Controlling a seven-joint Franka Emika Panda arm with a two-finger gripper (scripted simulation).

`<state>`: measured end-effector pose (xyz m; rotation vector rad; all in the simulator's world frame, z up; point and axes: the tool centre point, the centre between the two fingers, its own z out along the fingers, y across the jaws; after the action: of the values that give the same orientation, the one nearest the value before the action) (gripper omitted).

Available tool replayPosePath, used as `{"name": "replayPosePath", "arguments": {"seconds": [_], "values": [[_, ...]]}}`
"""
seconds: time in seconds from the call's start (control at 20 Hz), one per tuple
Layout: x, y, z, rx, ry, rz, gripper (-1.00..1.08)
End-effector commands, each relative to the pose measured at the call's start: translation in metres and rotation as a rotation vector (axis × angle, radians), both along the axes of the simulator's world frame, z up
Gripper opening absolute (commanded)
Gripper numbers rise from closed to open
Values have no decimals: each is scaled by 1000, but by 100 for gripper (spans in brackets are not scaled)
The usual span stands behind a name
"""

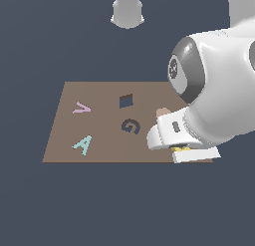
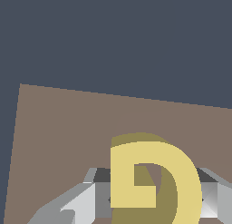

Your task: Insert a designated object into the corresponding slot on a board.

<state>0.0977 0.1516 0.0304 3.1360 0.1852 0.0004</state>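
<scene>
The gripper (image 2: pixel 154 198) is clamping the yellow G block (image 2: pixel 156 177), its fingers (image 2: pixel 86 200) pressing both sides; only the wrist view is showing this. The exterior view is showing a yellow sliver (image 1: pixel 180 149) under the arm, beyond the G-shaped slot (image 1: pixel 130 126) on the brown board (image 1: pixel 99 150), near its edge. The letter is upside down in the wrist view.

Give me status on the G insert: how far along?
Done: gripper has reached the yellow G, fingers flanking it at the board's edge on the exterior view's right. In hand: securing the grasp; whether it is lifted is unclear. Left: carry it to the G slot, still empty, and insert.
</scene>
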Motion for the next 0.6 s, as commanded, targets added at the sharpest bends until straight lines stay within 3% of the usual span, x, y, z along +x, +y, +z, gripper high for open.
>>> {"name": "replayPosePath", "arguments": {"seconds": [0.0, 0.55], "values": [[0, 0, 0, 0, 0, 0, -100], [3, -4, 0, 0, 0, -54, -100]]}}
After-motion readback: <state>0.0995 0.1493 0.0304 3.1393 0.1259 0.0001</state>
